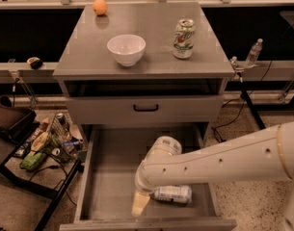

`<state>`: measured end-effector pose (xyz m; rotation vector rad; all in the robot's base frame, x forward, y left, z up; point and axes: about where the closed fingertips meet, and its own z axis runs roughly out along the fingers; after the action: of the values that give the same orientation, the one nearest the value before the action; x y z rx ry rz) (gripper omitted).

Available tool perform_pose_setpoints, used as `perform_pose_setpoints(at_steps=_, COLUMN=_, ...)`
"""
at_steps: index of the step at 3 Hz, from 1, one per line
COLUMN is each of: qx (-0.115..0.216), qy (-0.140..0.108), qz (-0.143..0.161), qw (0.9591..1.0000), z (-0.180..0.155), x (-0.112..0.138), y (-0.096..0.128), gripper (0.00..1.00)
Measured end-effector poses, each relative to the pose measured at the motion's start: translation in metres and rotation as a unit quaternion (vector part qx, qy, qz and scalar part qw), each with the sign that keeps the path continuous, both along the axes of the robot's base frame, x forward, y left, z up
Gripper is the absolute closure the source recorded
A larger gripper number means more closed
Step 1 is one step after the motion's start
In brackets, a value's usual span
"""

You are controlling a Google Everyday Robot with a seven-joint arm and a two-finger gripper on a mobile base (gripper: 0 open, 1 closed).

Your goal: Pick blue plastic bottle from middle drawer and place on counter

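Note:
The blue plastic bottle (175, 194) lies on its side on the floor of the open middle drawer (108, 177), near the front right. My gripper (140, 206) hangs down into the drawer just left of the bottle, near the drawer's front wall, at or beside the bottle's left end. My white arm (219, 162) reaches in from the right and hides part of the drawer floor. The counter (151, 28) is the grey cabinet top above.
On the counter stand a white bowl (126, 48), a green-and-white soda can (183, 38) and an orange (100, 6). A shut drawer face with a black handle (145, 108) sits above the open drawer. A cluttered cart (45, 143) stands at the left.

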<state>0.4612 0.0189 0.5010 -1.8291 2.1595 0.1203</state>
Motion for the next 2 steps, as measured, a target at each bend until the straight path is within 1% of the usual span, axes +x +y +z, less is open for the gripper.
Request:
perform_pose_setpoints(at_steps=1, qx=-0.009, qy=0.004, qz=0.002, qw=0.9999, z=-0.065, x=0.026, y=0.011, gripper=0.00)
perform_pose_setpoints(at_steps=2, qx=-0.024, qy=0.000, qz=-0.007, qw=0.9997, z=-0.094, x=0.046, y=0.006, gripper=0.00)
